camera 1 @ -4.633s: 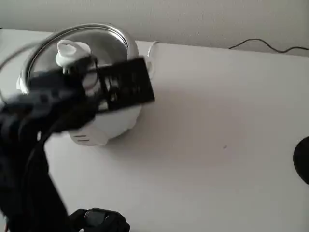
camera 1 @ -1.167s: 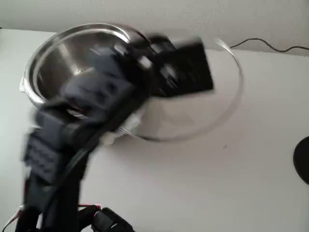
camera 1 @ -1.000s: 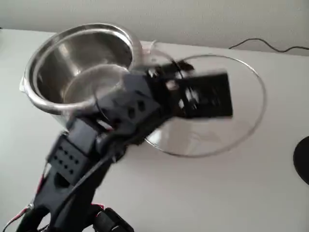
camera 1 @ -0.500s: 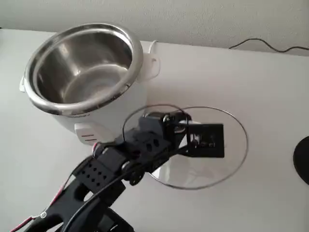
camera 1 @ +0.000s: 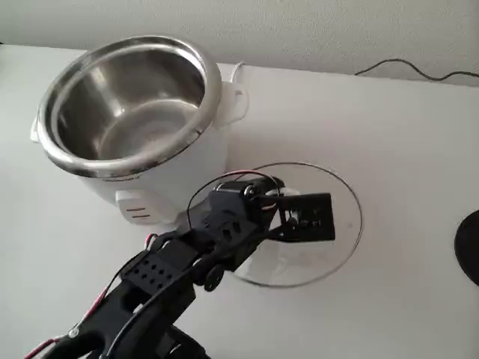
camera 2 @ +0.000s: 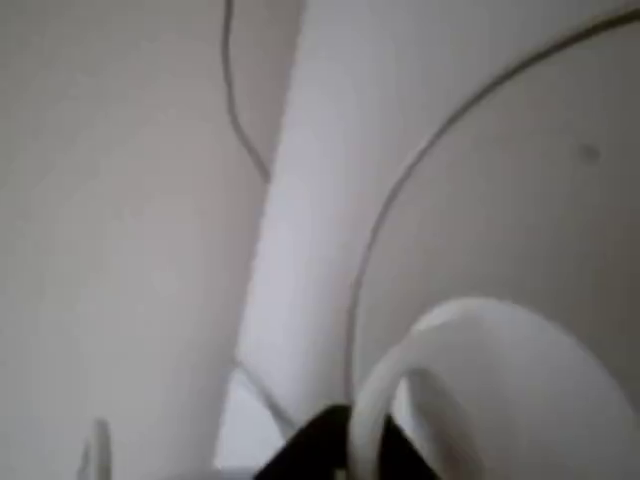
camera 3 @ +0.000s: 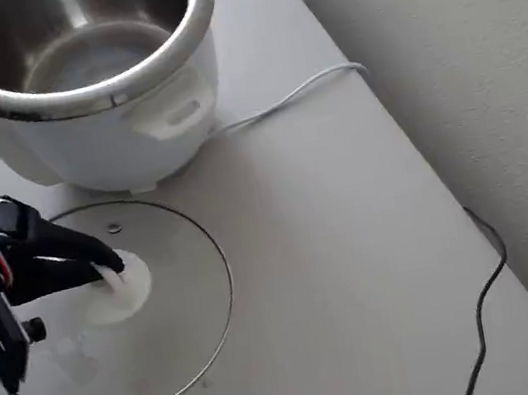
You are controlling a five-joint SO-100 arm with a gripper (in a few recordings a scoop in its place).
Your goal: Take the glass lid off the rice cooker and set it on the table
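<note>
1. So the glass lid (camera 3: 178,318) is off the rice cooker (camera 1: 161,176) and looks flat on the table (camera 1: 389,134), just beside the cooker's base, toward the near edge in the fixed view.
2. My gripper (camera 3: 113,275) is clamped on the lid's white knob (camera 3: 127,289); in the wrist view I see the knob (camera 2: 500,390) right up close.
3. To finish well, I'd part the jaws gently and lift straight up so the lid doesn't skid or tip against the cooker wall.
4. Glass on a slick white top could slide, so no sideways drag.
5. Surface is plain white. A white cord (camera 3: 293,99) runs from the cooker to the far edge, and a dark cable (camera 3: 488,292) trails by the textured wall (camera 3: 451,44).
</note>
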